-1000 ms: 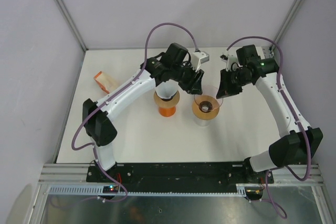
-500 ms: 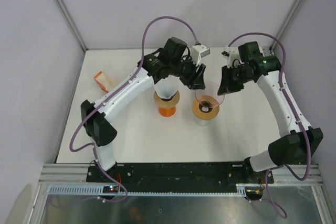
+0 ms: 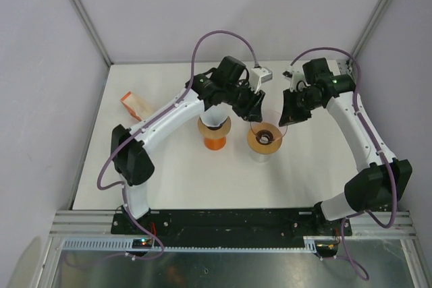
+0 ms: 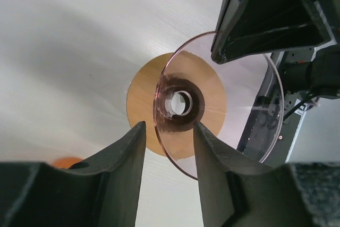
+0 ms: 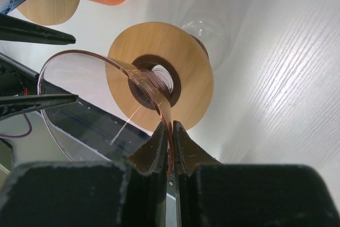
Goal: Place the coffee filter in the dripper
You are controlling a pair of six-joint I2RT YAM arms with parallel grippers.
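Filter (image 3: 214, 120) is sitting in the orange stand (image 3: 214, 142) near the table's middle, untouched, just left of the dripper (image 3: 264, 137). Right gripper (image 5: 169, 131) is pinching the dripper's far-right rim. Left gripper (image 4: 169, 127), lifted a moment ago, is settling back astride the far-left rim, jaws apart and gripping nothing, so filter pickup is probably not starting yet. Left arm is covering the filter's far side; one sheet or several is unclear

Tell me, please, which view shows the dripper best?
The right wrist view: the dripper is pinched by its clear rim in the right pincer, its neck at the wooden ring. The left wrist view shows its rim and neck between the fingers of the open left pincer. The top view shows it small, crowded by both pincers.
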